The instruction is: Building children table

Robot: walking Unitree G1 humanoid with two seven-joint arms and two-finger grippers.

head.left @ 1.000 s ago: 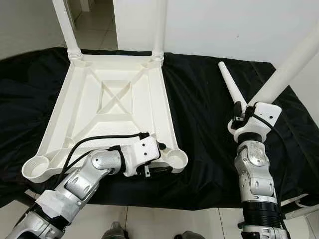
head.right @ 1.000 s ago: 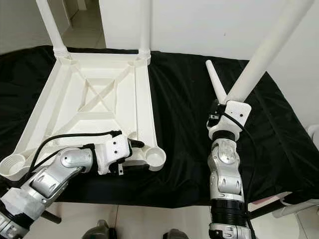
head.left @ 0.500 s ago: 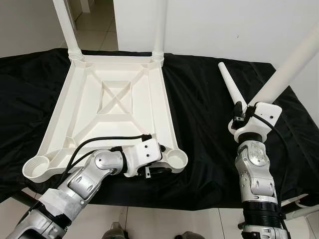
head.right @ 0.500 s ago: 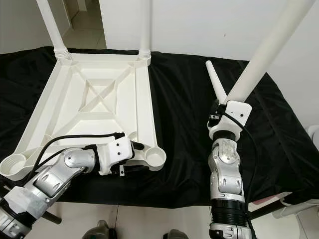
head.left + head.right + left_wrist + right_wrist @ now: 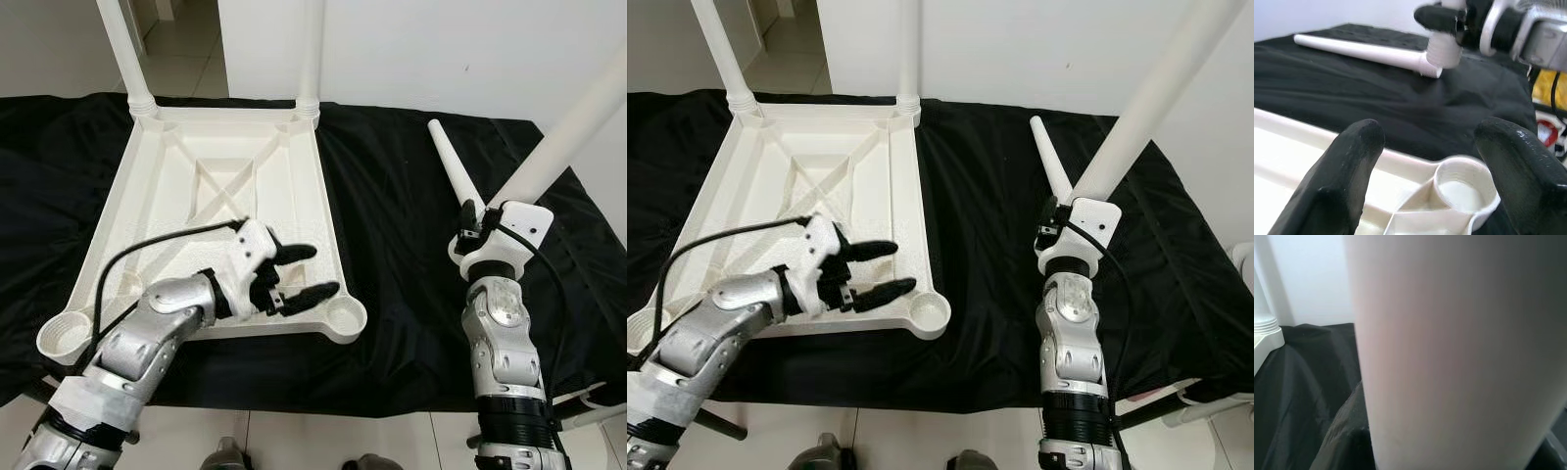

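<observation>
A white plastic tabletop [image 5: 196,196] lies upside down on the black cloth, with two white legs [image 5: 125,49] standing in its far corners. Its near sockets [image 5: 345,314] hold nothing. My left gripper [image 5: 312,272] hovers open just above the tabletop's near right part, holding nothing; the left wrist view looks past its fingers [image 5: 1347,166] at the near right socket [image 5: 1464,188]. My right gripper [image 5: 474,223] is shut on a third white leg [image 5: 568,127] that tilts up and to the right. A fourth leg [image 5: 451,164] lies loose on the cloth beside that gripper.
The black cloth [image 5: 392,245] covers the whole work surface up to its near edge. A white wall [image 5: 441,49] stands behind, with an opening onto tiled floor [image 5: 186,59] at the back left. A pale object [image 5: 588,401] sits low at the right.
My left gripper has let go of the tabletop's near edge, risen above it and opened. The tabletop has shifted slightly to the left. The right arm and its leg have stayed put.
</observation>
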